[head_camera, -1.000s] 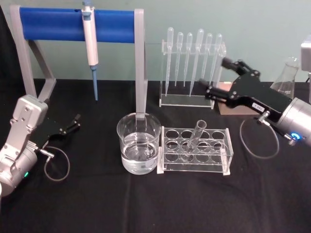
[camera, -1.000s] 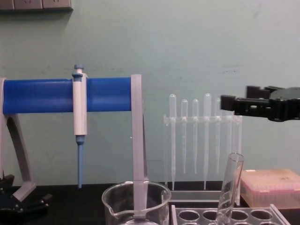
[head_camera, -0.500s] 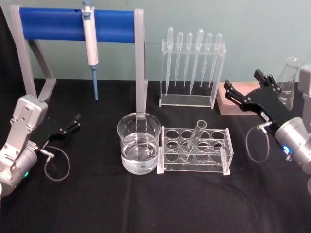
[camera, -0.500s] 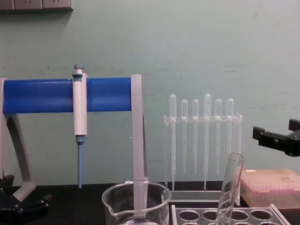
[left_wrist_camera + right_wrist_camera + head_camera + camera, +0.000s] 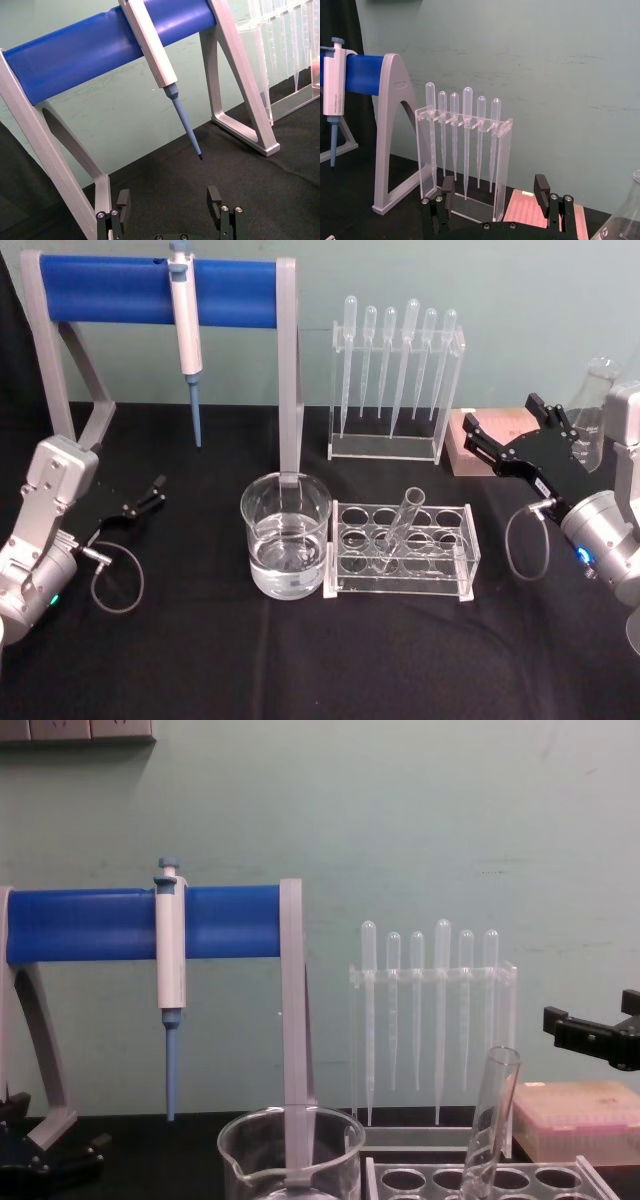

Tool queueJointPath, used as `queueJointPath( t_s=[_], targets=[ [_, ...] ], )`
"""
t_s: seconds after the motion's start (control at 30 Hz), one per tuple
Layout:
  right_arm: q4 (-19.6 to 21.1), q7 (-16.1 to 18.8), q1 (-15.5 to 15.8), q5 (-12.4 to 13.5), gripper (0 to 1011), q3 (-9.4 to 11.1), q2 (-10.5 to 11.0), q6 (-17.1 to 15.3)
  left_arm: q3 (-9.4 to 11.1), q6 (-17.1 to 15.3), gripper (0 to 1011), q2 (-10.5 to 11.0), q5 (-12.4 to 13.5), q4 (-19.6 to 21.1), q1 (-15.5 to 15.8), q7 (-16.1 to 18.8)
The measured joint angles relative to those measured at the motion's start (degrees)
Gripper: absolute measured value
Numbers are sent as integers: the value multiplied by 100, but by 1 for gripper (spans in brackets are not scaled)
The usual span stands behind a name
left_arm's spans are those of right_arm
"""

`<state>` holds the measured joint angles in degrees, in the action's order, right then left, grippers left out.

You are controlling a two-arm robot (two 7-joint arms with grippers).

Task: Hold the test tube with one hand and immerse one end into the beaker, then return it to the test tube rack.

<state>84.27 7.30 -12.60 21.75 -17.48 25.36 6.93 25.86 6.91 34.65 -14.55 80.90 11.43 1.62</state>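
Note:
The test tube leans tilted in a hole of the clear rack at the table's middle, its open rim up; the chest view shows the tube from the side. Just left of the rack stands the beaker, part full of clear liquid, and its spouted rim sits low in the chest view. My right gripper hovers open and empty at the right, well apart from the tube, above the pink box; its open fingers frame the pipette rack. My left gripper rests open at the far left, with nothing between its fingers.
A blue-barred stand holding a white-and-blue micropipette spans the back left, one grey leg just behind the beaker. Behind the tube rack stands a rack of thin pipettes. A pink box and a glass flask sit at the far right.
My right gripper has drawn back to the right and lower, away from the pipette rack, still open. The tube, the beaker and the left arm have not moved.

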Motion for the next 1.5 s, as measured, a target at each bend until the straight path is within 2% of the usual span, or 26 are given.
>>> queueJointPath(
  t_s=[1.5],
  targets=[
    [15,-34,7,-8,1003,-11,4,2,0,0,1000,0,0,0,0,0]
  ],
)
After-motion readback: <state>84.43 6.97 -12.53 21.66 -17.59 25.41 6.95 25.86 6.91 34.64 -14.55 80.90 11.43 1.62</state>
